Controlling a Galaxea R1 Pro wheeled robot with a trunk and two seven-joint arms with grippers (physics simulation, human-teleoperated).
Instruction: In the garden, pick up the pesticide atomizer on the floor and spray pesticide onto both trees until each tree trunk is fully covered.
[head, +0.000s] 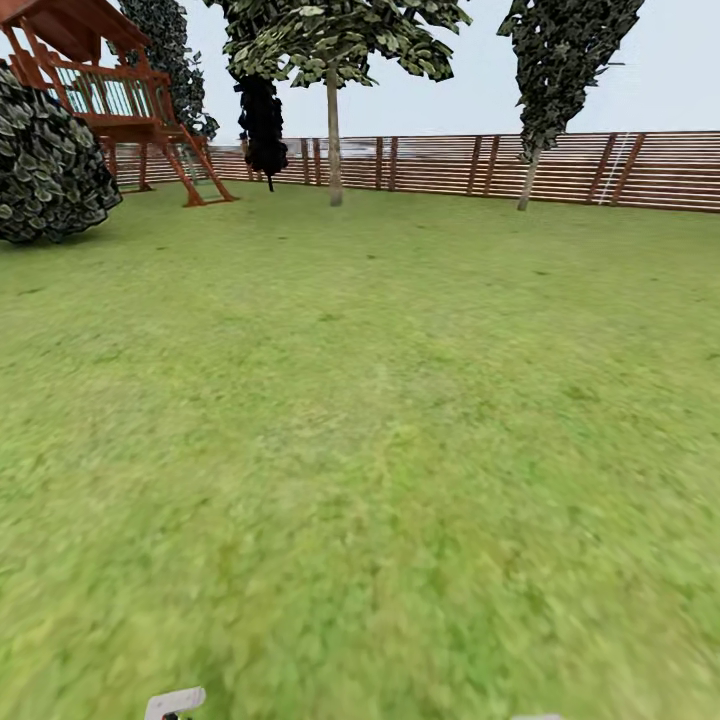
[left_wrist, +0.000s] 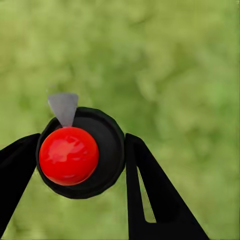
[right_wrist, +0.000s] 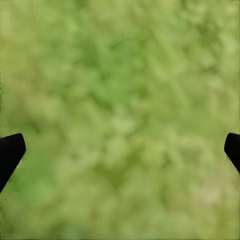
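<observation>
The pesticide atomizer (left_wrist: 70, 156), a black bottle with a round red top and a small grey nozzle, sits between the black fingers of my left gripper (left_wrist: 82, 145), which is shut on it above the grass. My right gripper (right_wrist: 125, 142) is open wide, with just grass between its fingertips. In the head view the garden lawn (head: 380, 420) stretches ahead to two trees. One tree trunk (head: 334, 150) stands pale and straight at the far centre. The other tree trunk (head: 526, 182) leans slightly at the far right. The concrete floor is out of view.
A brown slat fence (head: 450, 165) closes the far side. A wooden playset (head: 120, 100) and a big dark shrub (head: 45, 165) stand at the far left, and a black columnar tree (head: 262, 120) stands near the central trunk. A pale grey piece (head: 175, 702) pokes in at the bottom edge.
</observation>
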